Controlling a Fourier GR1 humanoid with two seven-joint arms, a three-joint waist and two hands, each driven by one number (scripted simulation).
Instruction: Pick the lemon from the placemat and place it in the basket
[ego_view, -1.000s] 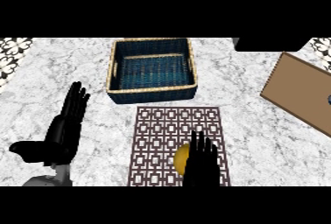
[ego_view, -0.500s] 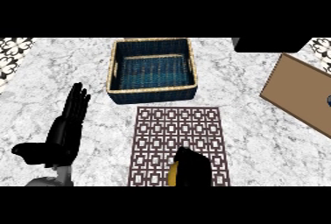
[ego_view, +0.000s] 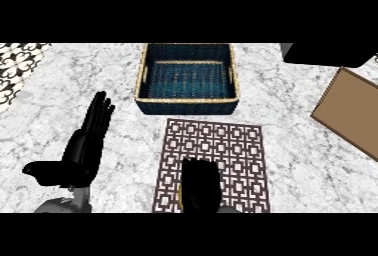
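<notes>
Barely any lemon (ego_view: 179, 191) on show: only a thin yellow sliver at the left edge of the right hand (ego_view: 199, 186), low on the placemat (ego_view: 221, 150); the rest of the fruit covered by the hand. Right hand lying over the near end of the mat, dark back upward, fingers bent down over the fruit, apparently closed around it, though contact underneath hidden. Right wrist cut by the lower edge of the view. Left hand (ego_view: 87, 145) well to the left, off the mat, fingers straight and together pointing up the counter, thumb out to the side, nothing in it; grey forearm only just visible at the bottom.

White marble counter (ego_view: 310, 165) veined in grey; brown lattice-patterned mat laid lengthwise near the middle; dark blue woven basket (ego_view: 187, 103) with tan rim just beyond the mat's far end, holding nothing visible. Brown board (ego_view: 353, 112) at the right, cropped by the frame; black object (ego_view: 325, 54) at top right, also cropped, hard to identify; patterned black-and-white tile (ego_view: 18, 65) at upper left.
</notes>
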